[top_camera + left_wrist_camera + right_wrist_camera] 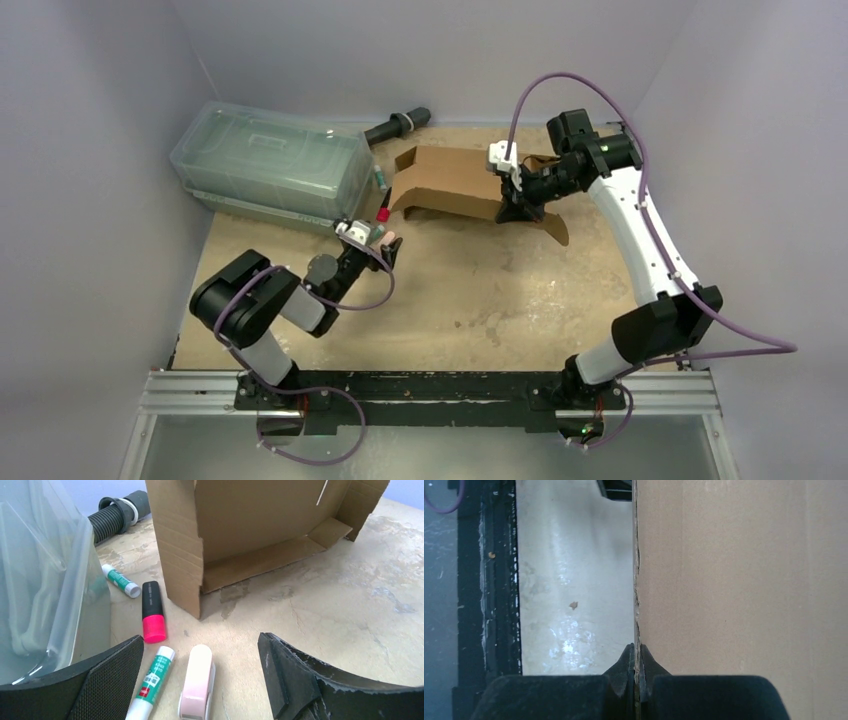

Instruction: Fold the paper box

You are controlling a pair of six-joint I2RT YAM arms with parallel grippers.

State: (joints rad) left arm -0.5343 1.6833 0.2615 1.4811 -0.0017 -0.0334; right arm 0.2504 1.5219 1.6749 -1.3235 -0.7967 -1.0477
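The right claw [636,677] is clamped tight on the thin edge of the paper box [450,178], its two black fingers pressed together with only the cardboard sheet between them. In its wrist view the brown panel fills the right half of the frame, smooth and unprinted, its cut edge slightly ragged. In the overhead view the box sits in the upper middle of the desk [470,300], a plain brown corrugated sheet partly raised: a wide panel stands up off the desk, a side flap at its left end bends forward, and another flap runs from the claw towards the lower right. The left claw [200,642] hangs low over the desk near the box's left end, its fingers wide apart and holding nothing. In its wrist view the box fills the upper middle of the frame, showing its inner face, a narrow strip folded along the bottom, crease lines across the near side flap, and a short slit at the top right. At the bottom of that frame, between the fingers, lie a glue stick [152,682] and a pale pink item [196,682] side by side. Just above them are a black and pink marker [152,612] and a second glue stick [120,580]. A clear plastic container [40,580] fills the left side, with a black ribbed hose [117,512] at the upper left.
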